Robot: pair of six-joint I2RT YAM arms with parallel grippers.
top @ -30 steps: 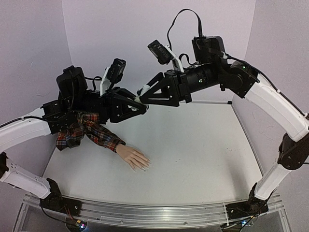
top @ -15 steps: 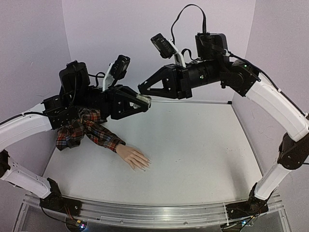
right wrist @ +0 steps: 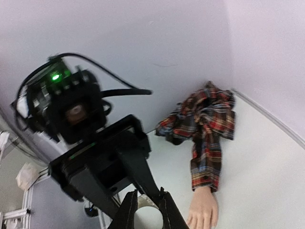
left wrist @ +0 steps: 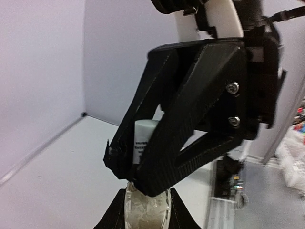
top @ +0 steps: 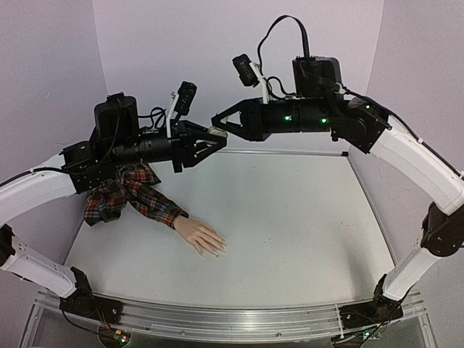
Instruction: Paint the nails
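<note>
The pale mannequin hand [top: 199, 235] lies flat on the table with its red plaid sleeve [top: 145, 196] behind it. Its nails [top: 220, 249] are too small to make out. Both grippers meet in mid-air well above the table, behind the hand. My left gripper [top: 220, 142] is shut on the clear body of a small bottle [left wrist: 147, 210]. My right gripper [top: 217, 125] is shut on the bottle's white cap [left wrist: 144, 135]. The right wrist view shows the hand [right wrist: 202, 212] and the sleeve [right wrist: 209, 124] below, and the left gripper's fingers [right wrist: 138, 176] reaching up to my right gripper [right wrist: 147, 202].
The white table [top: 290, 217] is enclosed by pale walls at the back and both sides. The bunched plaid cloth [top: 101, 206] sits at the left wall. An aluminium rail [top: 232, 322] runs along the near edge.
</note>
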